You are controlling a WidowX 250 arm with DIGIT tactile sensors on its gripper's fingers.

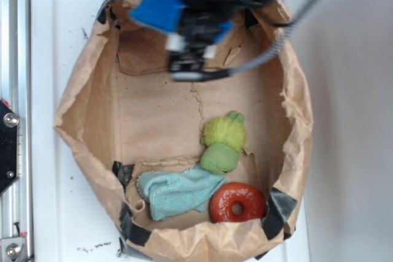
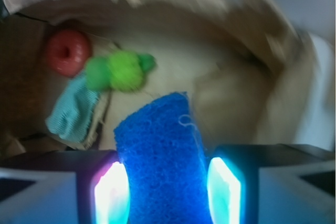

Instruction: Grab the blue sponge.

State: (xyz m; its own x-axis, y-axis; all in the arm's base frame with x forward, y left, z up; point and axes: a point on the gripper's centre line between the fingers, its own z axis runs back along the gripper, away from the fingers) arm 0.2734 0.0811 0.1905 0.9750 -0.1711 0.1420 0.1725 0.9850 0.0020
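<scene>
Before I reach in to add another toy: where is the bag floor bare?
Bare: the paper bag floor's middle and left, between the end effector holding the blue sponge and the toys. Crowded: the near right corner, with green plush, teal cloth and red ring.

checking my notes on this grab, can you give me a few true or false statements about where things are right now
1. The blue sponge sits between the jaws of the gripper. True.
2. The red ring lies on top of the teal cloth. False: it lies beside the cloth, on the paper.
3. The green plush toy is in the paper bag. True.
4. The sponge lies flat on the bag's floor next to the ring. False: the gripper holds it near the bag's far rim, away from the ring.
5. The bag stands on a white surface. True.
</scene>
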